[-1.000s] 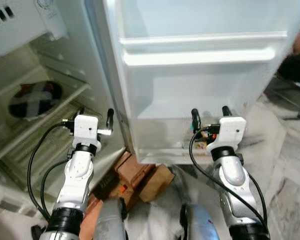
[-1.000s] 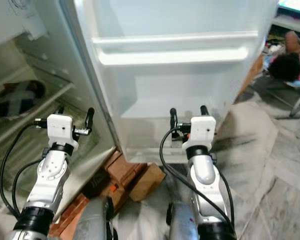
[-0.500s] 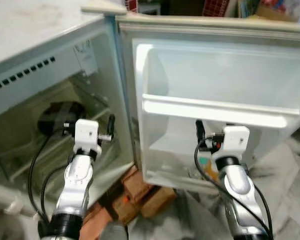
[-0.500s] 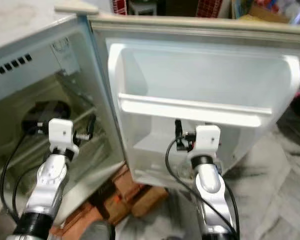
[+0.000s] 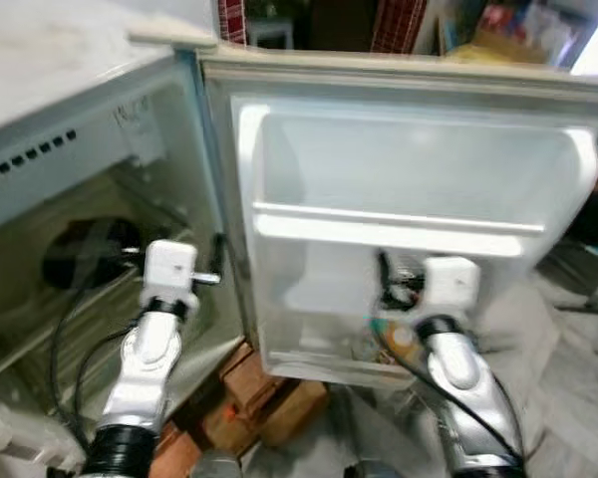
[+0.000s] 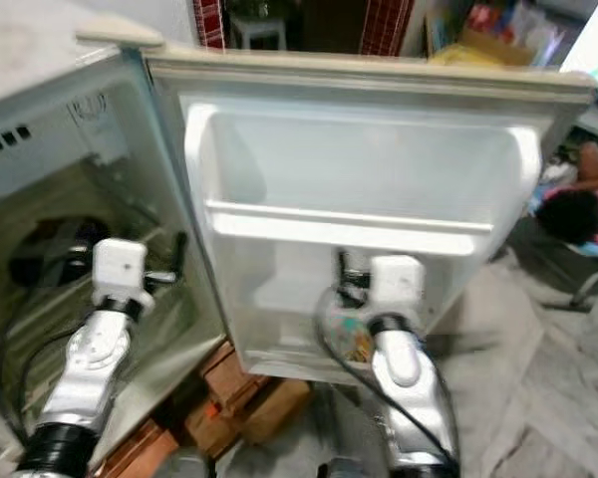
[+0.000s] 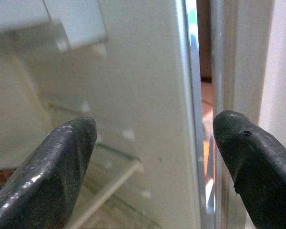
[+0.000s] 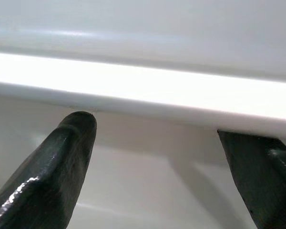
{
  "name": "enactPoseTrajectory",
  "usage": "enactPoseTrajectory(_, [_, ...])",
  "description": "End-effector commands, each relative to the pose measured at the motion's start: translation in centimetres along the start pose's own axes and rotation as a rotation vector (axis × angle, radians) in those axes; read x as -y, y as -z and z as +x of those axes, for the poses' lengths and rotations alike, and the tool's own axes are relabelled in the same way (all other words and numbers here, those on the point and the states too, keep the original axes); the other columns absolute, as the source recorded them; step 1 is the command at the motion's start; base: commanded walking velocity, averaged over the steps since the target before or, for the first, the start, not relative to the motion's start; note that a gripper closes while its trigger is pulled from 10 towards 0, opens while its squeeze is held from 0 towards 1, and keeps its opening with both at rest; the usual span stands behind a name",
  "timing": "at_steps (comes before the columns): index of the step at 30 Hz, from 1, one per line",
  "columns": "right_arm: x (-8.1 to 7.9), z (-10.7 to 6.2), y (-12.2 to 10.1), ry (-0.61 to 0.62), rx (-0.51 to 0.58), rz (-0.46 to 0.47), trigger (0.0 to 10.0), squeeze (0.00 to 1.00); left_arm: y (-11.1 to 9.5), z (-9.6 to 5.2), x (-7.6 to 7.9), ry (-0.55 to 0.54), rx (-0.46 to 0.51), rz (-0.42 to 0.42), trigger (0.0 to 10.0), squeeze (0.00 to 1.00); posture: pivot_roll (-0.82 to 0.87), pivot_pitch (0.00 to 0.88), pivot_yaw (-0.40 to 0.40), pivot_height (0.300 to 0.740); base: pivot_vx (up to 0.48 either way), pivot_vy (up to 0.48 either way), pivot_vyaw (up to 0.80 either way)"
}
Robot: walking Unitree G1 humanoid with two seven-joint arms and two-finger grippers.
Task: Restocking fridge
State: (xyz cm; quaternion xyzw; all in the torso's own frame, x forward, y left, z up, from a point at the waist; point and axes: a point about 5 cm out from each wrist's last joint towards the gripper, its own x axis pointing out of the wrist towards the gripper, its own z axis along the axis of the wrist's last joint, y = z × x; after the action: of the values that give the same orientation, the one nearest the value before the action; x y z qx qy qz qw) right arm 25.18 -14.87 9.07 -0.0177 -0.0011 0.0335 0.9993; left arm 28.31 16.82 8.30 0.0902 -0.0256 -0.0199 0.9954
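Marbled grey floor (image 6: pixel 538 339); brown cardboard boxes (image 5: pixel 264 388) lie at the fridge's foot. Left gripper (image 7: pixel 155 157), fingers spread wide and empty, sits at the fridge (image 5: pixel 70 179) cabinet's hinge edge. Right gripper (image 8: pixel 162 157), also wide and empty, faces the white bar just ahead on the open door (image 6: pixel 359 159). Smooth white plastic door shelves; dark round object (image 5: pixel 80 249) on the inner shelf. Cluttered room beyond.

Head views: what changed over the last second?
The camera tilted up, so the fridge door's top edge and the room behind have come into view. Both tools stayed open and empty: the left tool at the fridge's edge, the right tool at the door shelf.
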Motion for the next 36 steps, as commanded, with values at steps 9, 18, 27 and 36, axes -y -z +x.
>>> enactPoseTrajectory(9, [0.7, -0.4, 0.7, 0.017, -0.047, -0.018, 10.0, 0.0, -0.4, 0.2, 1.1, 0.035, 0.013, -0.004, 10.0, 0.0, -0.04, 0.0, 0.009, 0.74, 0.0, -0.352, 0.0])
enactPoseTrajectory(18, [-0.9, -0.7, 1.5, -0.138, -0.121, 0.073, 10.0, 0.0, -0.3, 0.3, 1.2, 0.04, 0.014, -0.006, 10.0, 0.0, -0.05, 0.0, 0.01, 0.74, 0.0, -0.359, 0.0])
enactPoseTrajectory(27, [-1.2, -0.8, 1.7, -0.176, -0.127, 0.059, 10.0, 0.0, -0.4, 0.4, 1.1, 0.038, 0.015, 0.006, 10.0, 0.0, -0.04, 0.0, 0.008, 0.74, 0.0, -0.341, 0.0])
enactPoseTrajectory(36, [-1.6, -0.9, 1.4, -0.275, -0.121, 0.069, 10.0, 0.0, -0.3, 0.3, 1.2, 0.041, 0.012, 0.005, 10.0, 0.0, -0.04, 0.0, 0.006, 0.74, 0.0, -0.397, 0.0])
